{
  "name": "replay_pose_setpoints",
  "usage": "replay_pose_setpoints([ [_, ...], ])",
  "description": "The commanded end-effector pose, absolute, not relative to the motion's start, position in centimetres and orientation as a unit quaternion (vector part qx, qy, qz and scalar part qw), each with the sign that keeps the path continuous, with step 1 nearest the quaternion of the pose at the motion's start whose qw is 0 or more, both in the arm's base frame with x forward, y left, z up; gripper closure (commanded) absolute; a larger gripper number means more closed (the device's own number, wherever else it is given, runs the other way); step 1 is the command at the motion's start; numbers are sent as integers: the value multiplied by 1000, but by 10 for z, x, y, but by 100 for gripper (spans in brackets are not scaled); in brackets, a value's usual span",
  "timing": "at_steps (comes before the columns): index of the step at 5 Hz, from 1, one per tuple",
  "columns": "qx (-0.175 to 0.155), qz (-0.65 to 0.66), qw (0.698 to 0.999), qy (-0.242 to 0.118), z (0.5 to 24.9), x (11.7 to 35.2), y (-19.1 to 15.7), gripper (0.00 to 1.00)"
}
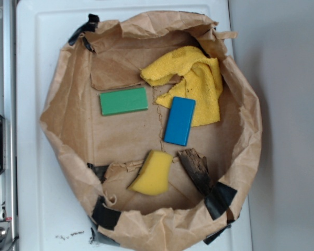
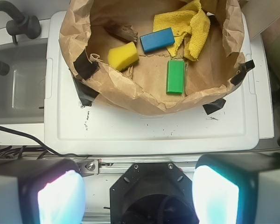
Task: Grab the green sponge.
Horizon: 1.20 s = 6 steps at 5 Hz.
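Note:
The green sponge (image 1: 124,101) lies flat on the floor of a crumpled brown paper bag (image 1: 68,130), toward its left side in the exterior view. In the wrist view the green sponge (image 2: 176,77) lies near the bag's near rim, well ahead of my gripper (image 2: 137,196). The gripper is open, its two pale fingers wide apart with nothing between them, far back from the bag over the robot's base. The exterior view does not show the gripper's fingers.
Also in the bag: a blue block (image 1: 179,121), a thick yellow sponge (image 1: 153,173), a yellow cloth (image 1: 196,83) and a dark piece of wood (image 1: 195,171). The bag's raised walls (image 2: 144,100) ring them. It sits on a white board (image 2: 154,130); a sink (image 2: 16,84) lies left.

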State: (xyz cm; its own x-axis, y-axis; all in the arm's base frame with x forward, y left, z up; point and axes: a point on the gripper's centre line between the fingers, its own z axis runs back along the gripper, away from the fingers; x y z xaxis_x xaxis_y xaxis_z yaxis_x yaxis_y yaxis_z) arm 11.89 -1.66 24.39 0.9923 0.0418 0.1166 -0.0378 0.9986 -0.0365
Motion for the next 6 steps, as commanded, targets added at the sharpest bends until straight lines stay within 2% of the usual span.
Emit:
replay_pose_setpoints([
  [1,-17,20,998,-59,244,119,-17,0],
  [2,-19,76,996,-35,239,145,-32,0],
  [3,-11,154,986,-61,226,177,-39,0],
  [4,-7,275,955,-110,210,209,-30,0],
  [6,-7,275,955,-110,210,209,-30,0],
])
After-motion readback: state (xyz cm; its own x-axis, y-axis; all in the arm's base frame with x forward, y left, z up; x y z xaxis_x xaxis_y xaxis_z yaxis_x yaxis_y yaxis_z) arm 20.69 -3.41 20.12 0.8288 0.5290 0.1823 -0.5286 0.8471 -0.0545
